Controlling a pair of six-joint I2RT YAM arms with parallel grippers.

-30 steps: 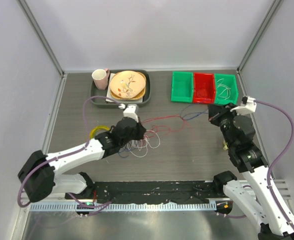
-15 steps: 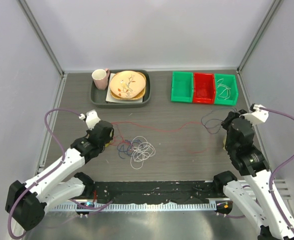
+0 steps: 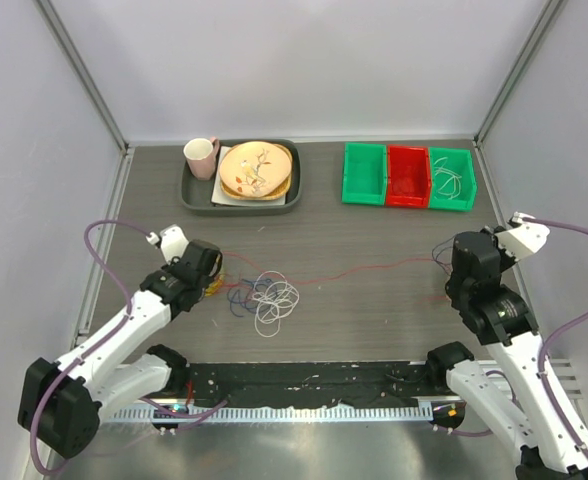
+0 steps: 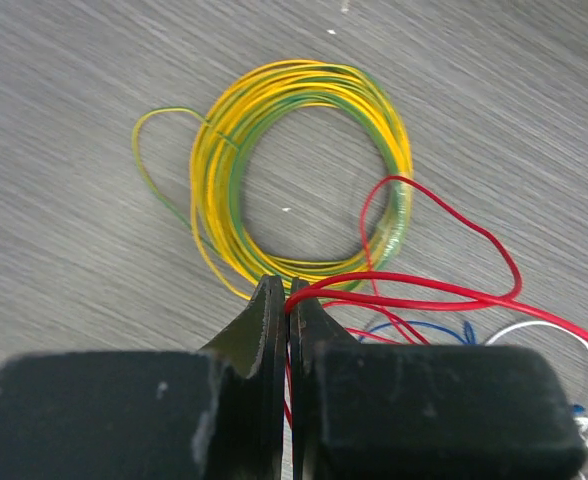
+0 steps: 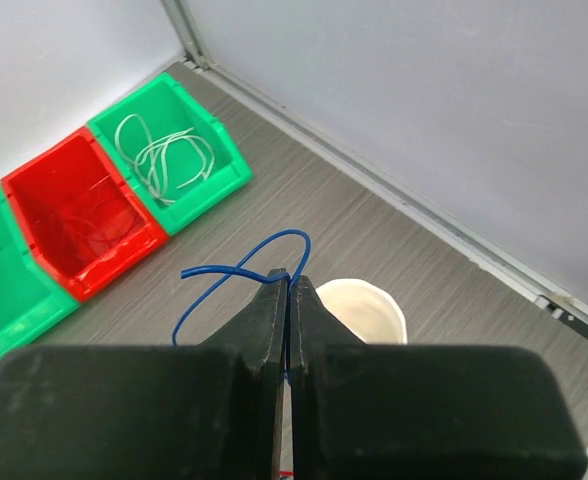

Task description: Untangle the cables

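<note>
1. left gripper [image 4: 283, 292]: jaws pinched tight on a red cable [image 4: 429, 290], caught right at the tips. It sits left of centre on the table [image 3: 374, 325], toward the near side.
2. Just past its tips a yellow-green wire ring [image 4: 304, 165] lies flat. A loop of the red cable crosses over the ring's right side.
3. right gripper [image 5: 286, 285]: jaws pressed together on a blue cable [image 5: 242, 262], with a short loop sticking out beyond the tips. It is at the right side of the table, nearer than the bins.
4. cables [image 3: 270, 298]: the main tangle of white, red and blue loops lies on the table just right of the left gripper. One red strand runs from it rightward to the right gripper, nearly straight.
5. Below the right gripper is a cream round thing [image 5: 362, 312]; can't tell what it is.
6. Far right, side by side: green bin [image 3: 364, 172], red bin [image 3: 406, 176], second green bin [image 3: 451, 182]. The last one holds white wire loops [image 5: 164, 155].
7. Far, left of centre: dark tray [image 3: 196, 196] carrying plates [image 3: 257, 170] and a pink mug [image 3: 200, 156].
</note>
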